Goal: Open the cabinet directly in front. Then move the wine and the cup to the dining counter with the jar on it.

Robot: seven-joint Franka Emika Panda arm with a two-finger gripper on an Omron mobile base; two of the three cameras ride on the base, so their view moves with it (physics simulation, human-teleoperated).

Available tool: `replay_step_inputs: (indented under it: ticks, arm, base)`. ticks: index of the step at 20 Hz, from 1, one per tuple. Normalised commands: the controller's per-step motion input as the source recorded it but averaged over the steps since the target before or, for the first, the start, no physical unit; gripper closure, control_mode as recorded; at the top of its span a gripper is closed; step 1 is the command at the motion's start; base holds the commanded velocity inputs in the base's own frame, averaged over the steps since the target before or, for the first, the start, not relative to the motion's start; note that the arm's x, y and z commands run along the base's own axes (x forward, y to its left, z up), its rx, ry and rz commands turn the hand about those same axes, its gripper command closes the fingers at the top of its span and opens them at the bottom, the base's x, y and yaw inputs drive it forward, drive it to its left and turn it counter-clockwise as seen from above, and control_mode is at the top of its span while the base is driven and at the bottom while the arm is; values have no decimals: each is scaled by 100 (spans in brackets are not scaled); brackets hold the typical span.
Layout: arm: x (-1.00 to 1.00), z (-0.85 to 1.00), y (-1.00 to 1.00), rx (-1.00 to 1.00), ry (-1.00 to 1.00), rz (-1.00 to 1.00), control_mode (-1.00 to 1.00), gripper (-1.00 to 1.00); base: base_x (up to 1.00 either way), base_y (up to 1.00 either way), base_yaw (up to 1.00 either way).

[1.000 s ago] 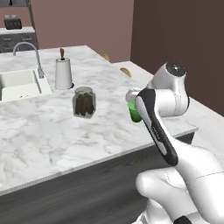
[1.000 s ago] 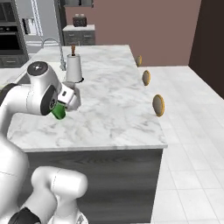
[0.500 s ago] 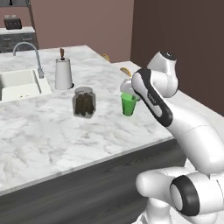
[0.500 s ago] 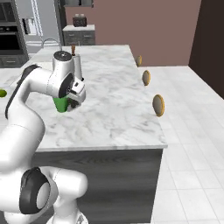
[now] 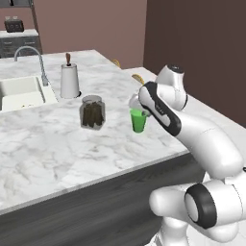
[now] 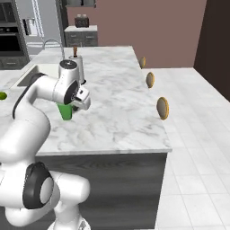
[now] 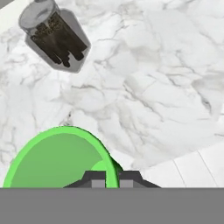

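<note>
The small green cup (image 5: pixel 139 120) is upright at the near right part of the dining counter (image 5: pixel 48 144), just right of the jar (image 5: pixel 92 112). My gripper (image 5: pixel 136 103) reaches down from above and is shut on the cup's rim. In the right base view the cup (image 6: pixel 66 111) shows below the hand, with the gripper (image 6: pixel 73 106) on it. The hand view looks down into the cup (image 7: pixel 57 162), the gripper (image 7: pixel 111 177) pinching its rim, and the jar (image 7: pixel 54 37) lies further off on the marble (image 7: pixel 153 87). Whether the cup's base touches the counter I cannot tell. The wine and the cabinet are out of view.
A white paper-towel roll (image 5: pixel 69 79) stands behind the jar, beside the inset sink (image 5: pixel 21 91) and curved tap (image 5: pixel 33 55). Round stools (image 6: pixel 162 108) line the counter's right side. A lime (image 6: pixel 2 95) lies at the far left. The counter's edge (image 5: pixel 158 156) runs close below the cup.
The arm is still bent and reaching out over the counter. The cup, still gripped, has shifted slightly further in over the marble and come lower.
</note>
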Motion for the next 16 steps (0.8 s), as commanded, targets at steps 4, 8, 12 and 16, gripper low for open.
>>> replay_step_inputs:
  ticks: [4, 8, 12, 16]
  arm:
    - [59, -32, 30, 5, 0, 0, -100, 100]
    - [72, -17, 36, 0, -1, 0, -100, 100]
    - [72, -1, 15, 0, 0, 0, -100, 100]
    - [55, 0, -24, 0, 1, 2, -100, 100]
  base:
    - [0, 0, 0]
    - [0, 0, 0]
    - [0, 0, 0]
    - [0, 0, 0]
